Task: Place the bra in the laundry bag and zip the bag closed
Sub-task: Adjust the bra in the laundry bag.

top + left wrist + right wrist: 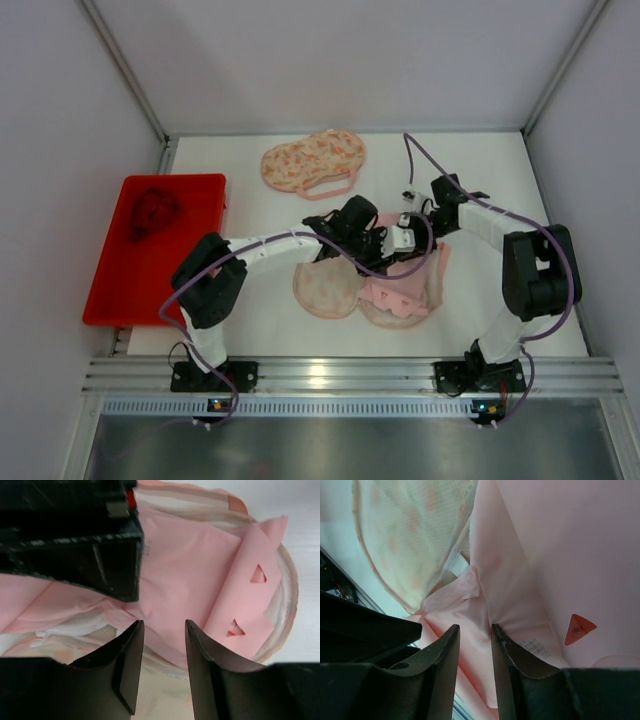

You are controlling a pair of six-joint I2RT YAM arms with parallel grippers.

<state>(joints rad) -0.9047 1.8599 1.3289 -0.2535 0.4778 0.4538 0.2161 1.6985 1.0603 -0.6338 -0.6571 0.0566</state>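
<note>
A pink bra (402,290) lies on an open, peach-patterned mesh laundry bag (325,288) at the table's middle. Both grippers meet over its middle. My left gripper (372,238) is open; in the left wrist view its tips (164,630) hover over the bra's (190,565) near edge and the bag's mesh (160,690). My right gripper (402,236) is part open over the bra; in the right wrist view (475,632) pink fabric (560,555) fills the narrow gap, with creases running to one fingertip. The bag's mesh (405,530) shows at upper left.
A second patterned bag (313,160) lies at the back centre. A red tray (130,285) holding a dark red garment (152,212) stands at the left. The right gripper's black body (70,535) sits close above my left fingers. White walls enclose the table.
</note>
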